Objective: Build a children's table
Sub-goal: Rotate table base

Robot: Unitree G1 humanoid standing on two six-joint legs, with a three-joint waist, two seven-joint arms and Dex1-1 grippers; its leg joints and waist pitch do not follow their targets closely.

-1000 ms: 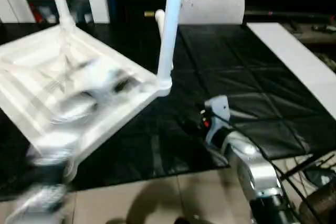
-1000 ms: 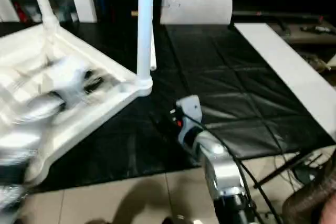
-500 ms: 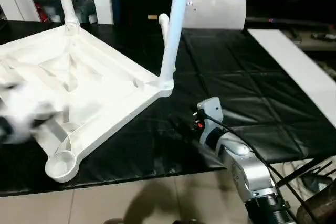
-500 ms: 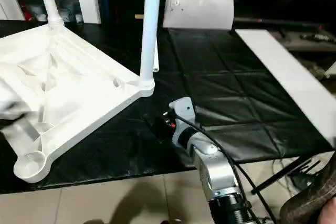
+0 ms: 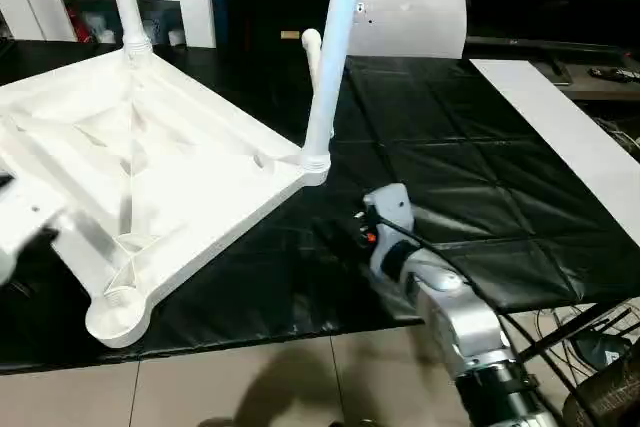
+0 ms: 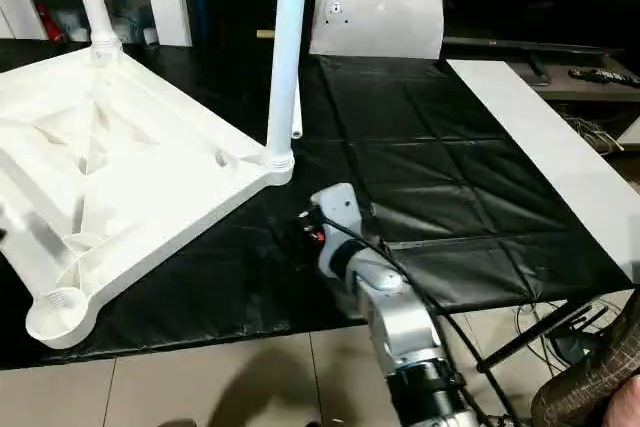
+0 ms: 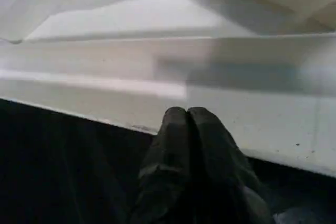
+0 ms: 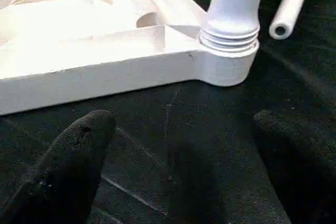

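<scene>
With two legs (image 5: 330,57) seated in the upturned tabletop (image 5: 150,177), the empty near socket (image 5: 118,312) needs the loose leg (image 5: 312,52) beyond the tabletop; left gripper (image 7: 188,116) fingers closed empty, right gripper (image 8: 178,145) fingers wide open.

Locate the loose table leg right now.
The loose leg lies flat on the black mat, just behind the upright leg screwed into the tabletop corner nearest the right gripper; the right wrist view shows its open end.

Tabletop (image 5: 150,182) upside-down, 2 legs (image 5: 330,67) upright
</scene>
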